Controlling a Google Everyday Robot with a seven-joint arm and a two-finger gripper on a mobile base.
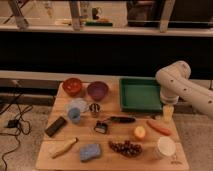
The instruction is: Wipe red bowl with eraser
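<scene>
The red bowl sits at the back left of the wooden table, next to the purple bowl. The eraser, a flat black block, lies near the table's left edge, in front of the red bowl. My white arm reaches in from the right. My gripper hangs high at the right side of the table, by the green tray's front right corner. It is far from both the eraser and the red bowl and holds nothing that I can see.
A green tray stands at the back right. A clear bowl, blue cup, metal cup, black clip, dark utensil, carrot, orange fruit, grapes, white cup, blue sponge and pale yellow wedge are spread over the table.
</scene>
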